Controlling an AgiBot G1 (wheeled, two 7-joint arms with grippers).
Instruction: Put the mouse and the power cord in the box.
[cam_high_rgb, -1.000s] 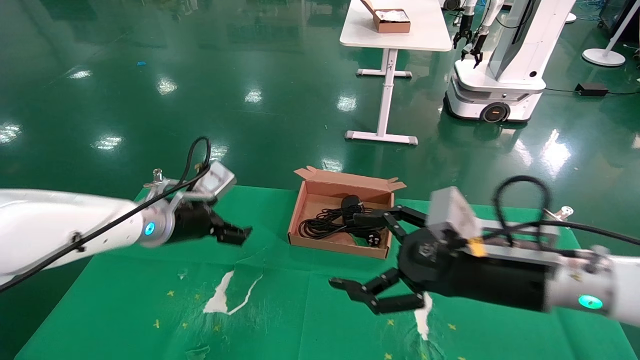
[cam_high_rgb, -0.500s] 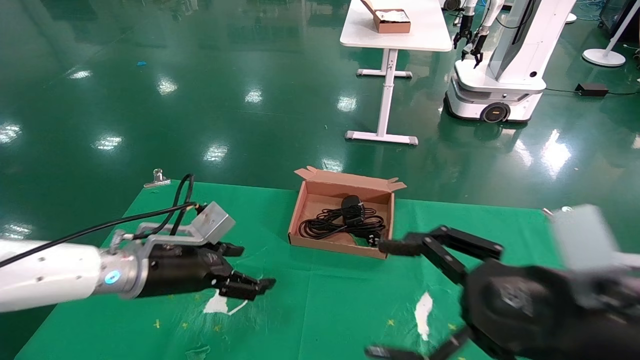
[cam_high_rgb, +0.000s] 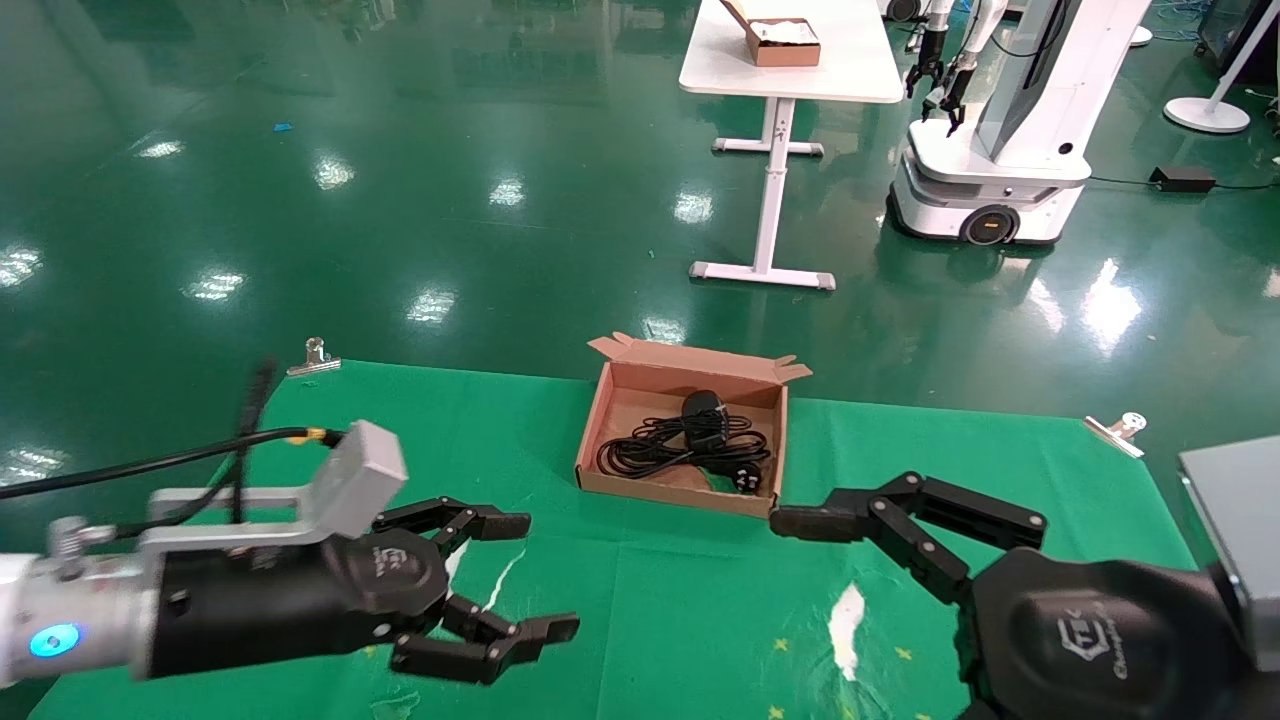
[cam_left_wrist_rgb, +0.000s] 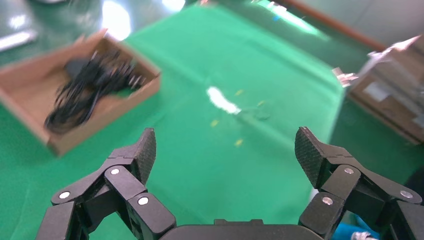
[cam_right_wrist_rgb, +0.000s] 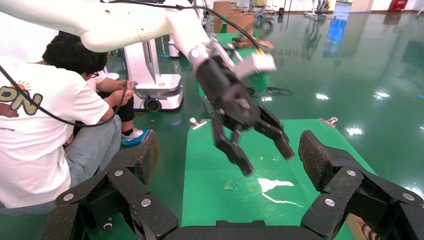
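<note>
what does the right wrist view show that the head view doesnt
Only the right wrist view: a seated person in a white shirt beside the table, and a white robot base behind them. Clear in the head view: the box holding the mouse and the power cord, plus a far white table. Both: the green mat, the open left gripper and the open right gripper.
</note>
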